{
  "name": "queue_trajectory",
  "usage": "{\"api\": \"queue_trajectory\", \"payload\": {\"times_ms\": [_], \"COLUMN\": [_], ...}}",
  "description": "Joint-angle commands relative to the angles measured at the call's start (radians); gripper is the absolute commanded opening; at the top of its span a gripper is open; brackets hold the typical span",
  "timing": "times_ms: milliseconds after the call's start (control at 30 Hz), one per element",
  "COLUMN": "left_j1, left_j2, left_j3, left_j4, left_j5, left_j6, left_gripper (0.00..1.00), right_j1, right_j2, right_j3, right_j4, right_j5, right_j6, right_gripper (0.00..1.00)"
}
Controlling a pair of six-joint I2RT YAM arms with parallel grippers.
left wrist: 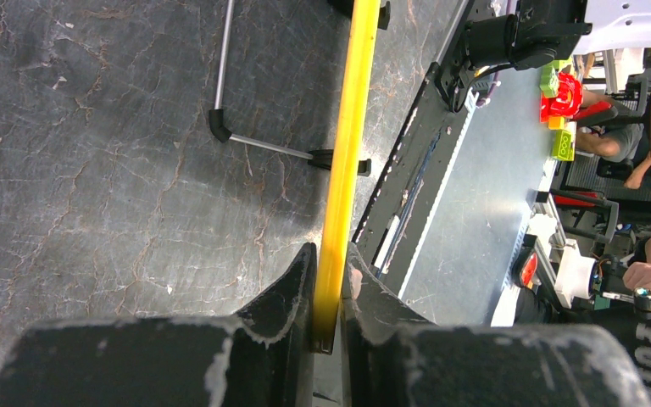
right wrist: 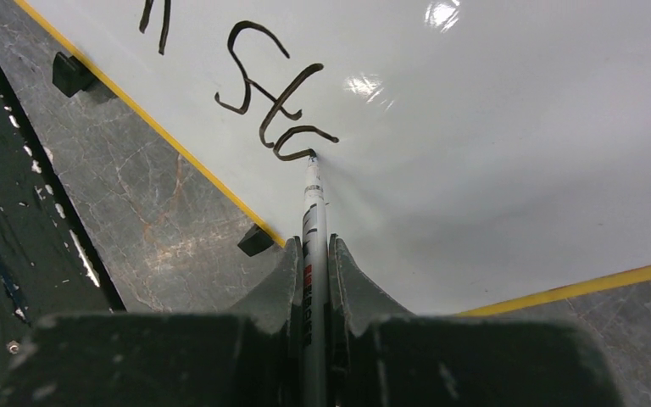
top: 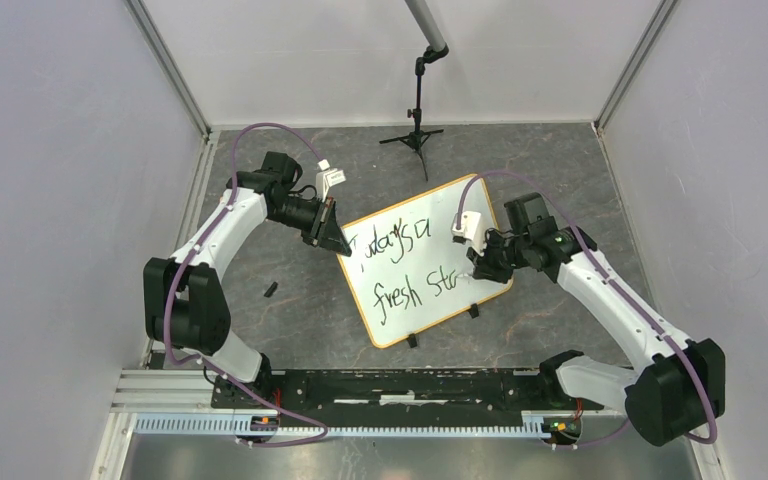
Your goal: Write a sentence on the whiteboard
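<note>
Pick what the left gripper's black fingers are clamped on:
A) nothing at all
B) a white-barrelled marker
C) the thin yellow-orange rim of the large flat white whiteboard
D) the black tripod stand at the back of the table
C: in the left wrist view the left gripper pinches the large flat white whiteboard by its yellow-orange rim, while the white-barrelled marker sits in the right gripper.
</note>
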Motion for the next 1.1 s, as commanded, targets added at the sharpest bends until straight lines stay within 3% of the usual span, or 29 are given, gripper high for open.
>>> {"api": "queue_trajectory", "payload": {"times_ms": [0,300,767,1067], "left_j1": [-0.009,-0.009,-0.009,-0.010], "left_j2": [0.005,0.006,0.004,0.001], "left_j3": [-0.013,-0.014,-0.019,-0.020], "left_j4": [0.054,0.053,0.053,0.054], "left_j5": [-0.127,-0.124,-0.123,-0.122], "left_j6": [0.069,0.070,0.070,0.073], "left_gripper": [0.02,0.03,0.02,0.02], "right_j1": [-0.012,-0.017,-0.018,-0.019], "right_j2": [0.003,0.004,-0.036,-0.049], "right_j3": [0.057,0.066,-0.058,-0.022], "right_j4": [0.089,0.098,0.081,0.029], "right_j5": [0.050,0.049,0.036,0.069], "right_j6": [0.012,0.019,0.001,-0.035], "right_gripper": [0.00,0.00,0.00,0.00]}}
